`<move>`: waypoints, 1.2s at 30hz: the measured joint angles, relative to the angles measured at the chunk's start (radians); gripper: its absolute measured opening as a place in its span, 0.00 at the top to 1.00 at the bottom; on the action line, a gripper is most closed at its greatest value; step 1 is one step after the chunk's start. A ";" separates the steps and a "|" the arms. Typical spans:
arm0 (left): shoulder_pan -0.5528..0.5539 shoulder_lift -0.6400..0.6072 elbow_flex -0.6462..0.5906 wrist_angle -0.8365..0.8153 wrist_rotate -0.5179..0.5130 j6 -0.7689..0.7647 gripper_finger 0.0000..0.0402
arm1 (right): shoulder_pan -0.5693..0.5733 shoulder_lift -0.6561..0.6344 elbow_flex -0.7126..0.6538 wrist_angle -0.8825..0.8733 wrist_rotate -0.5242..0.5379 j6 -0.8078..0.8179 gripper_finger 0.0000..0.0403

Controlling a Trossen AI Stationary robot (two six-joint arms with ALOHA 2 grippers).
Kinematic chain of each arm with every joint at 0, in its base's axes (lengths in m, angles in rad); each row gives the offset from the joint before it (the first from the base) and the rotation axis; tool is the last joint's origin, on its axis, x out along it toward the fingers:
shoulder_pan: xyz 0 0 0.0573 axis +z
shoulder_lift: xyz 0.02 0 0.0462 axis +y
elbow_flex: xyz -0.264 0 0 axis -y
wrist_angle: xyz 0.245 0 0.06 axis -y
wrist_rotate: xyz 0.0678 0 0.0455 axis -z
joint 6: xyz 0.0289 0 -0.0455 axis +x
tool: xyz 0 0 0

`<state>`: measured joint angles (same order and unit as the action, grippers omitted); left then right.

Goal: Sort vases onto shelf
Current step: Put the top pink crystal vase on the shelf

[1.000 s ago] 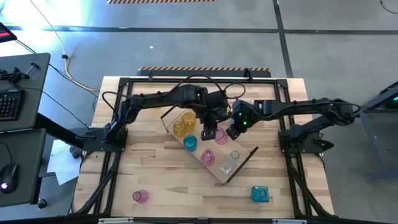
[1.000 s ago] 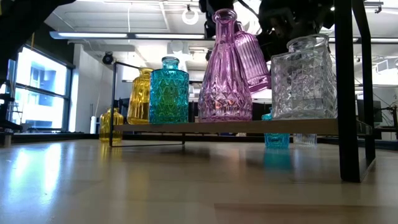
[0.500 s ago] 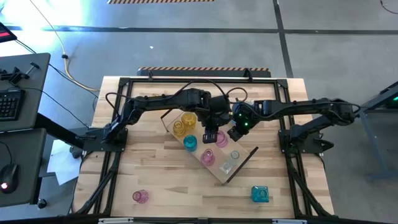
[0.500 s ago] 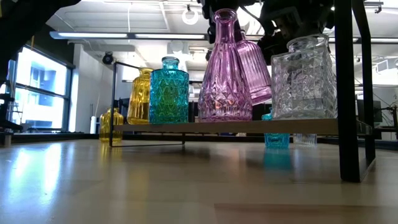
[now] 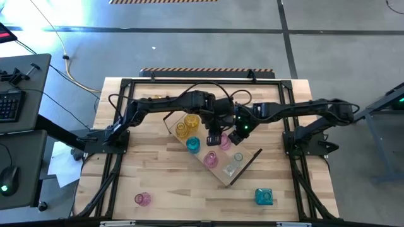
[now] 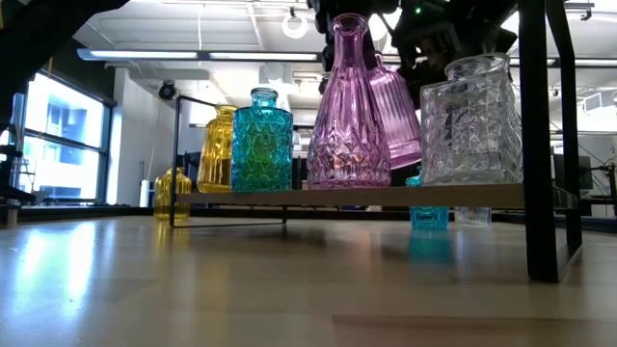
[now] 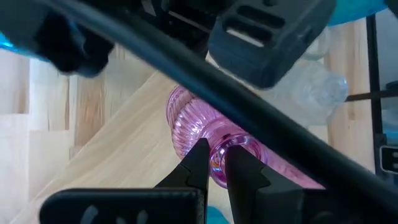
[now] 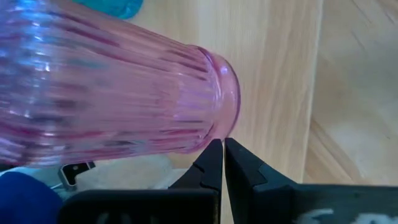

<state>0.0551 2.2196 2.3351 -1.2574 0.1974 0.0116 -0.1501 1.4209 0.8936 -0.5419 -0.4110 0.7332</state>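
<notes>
- Shelf (image 5: 249,165): lies diagonally at frame centre in the high view, carrying yellow, teal, pink and clear vases.
- Ribbed pink vase (image 6: 393,111): tilted, raised above the shelf board, behind the faceted pink vase (image 6: 349,106) in the low view.
- Left gripper (image 7: 214,167): fingers closed onto the ribbed vase's neck rim.
- Right gripper (image 8: 222,157): fingers pressed almost together at the vase's base edge; grip on the glass cannot be confirmed.
- Off-shelf: pink vase (image 5: 142,199) lower left, teal vase (image 5: 264,197) lower right.
</notes>
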 joint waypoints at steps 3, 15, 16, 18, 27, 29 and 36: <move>0.001 0.008 -0.001 -0.011 -0.001 0.000 0.96 | 0.000 0.016 0.000 0.026 0.002 -0.001 1.00; 0.012 0.020 -0.001 -0.008 -0.020 0.001 0.96 | -0.001 0.014 -0.005 0.018 -0.018 0.004 1.00; 0.015 0.023 0.000 -0.012 -0.022 0.000 0.96 | -0.001 0.014 -0.006 0.003 -0.017 0.004 1.00; 0.018 0.026 0.000 -0.030 -0.028 -0.003 0.96 | 0.000 0.015 -0.007 -0.008 -0.017 0.003 1.00; 0.018 0.026 0.000 -0.010 -0.028 -0.028 0.96 | 0.000 0.014 -0.007 -0.002 -0.006 0.002 1.00; 0.018 0.026 0.000 -0.010 -0.018 -0.036 0.96 | 0.000 0.014 -0.007 -0.001 -0.003 -0.001 1.00; 0.018 0.026 0.000 -0.019 -0.015 -0.064 0.96 | 0.000 0.045 -0.007 0.013 -0.005 -0.009 1.00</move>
<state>0.0731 2.2459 2.3348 -1.2765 0.1825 -0.0525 -0.1505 1.4655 0.8867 -0.5288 -0.4164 0.7246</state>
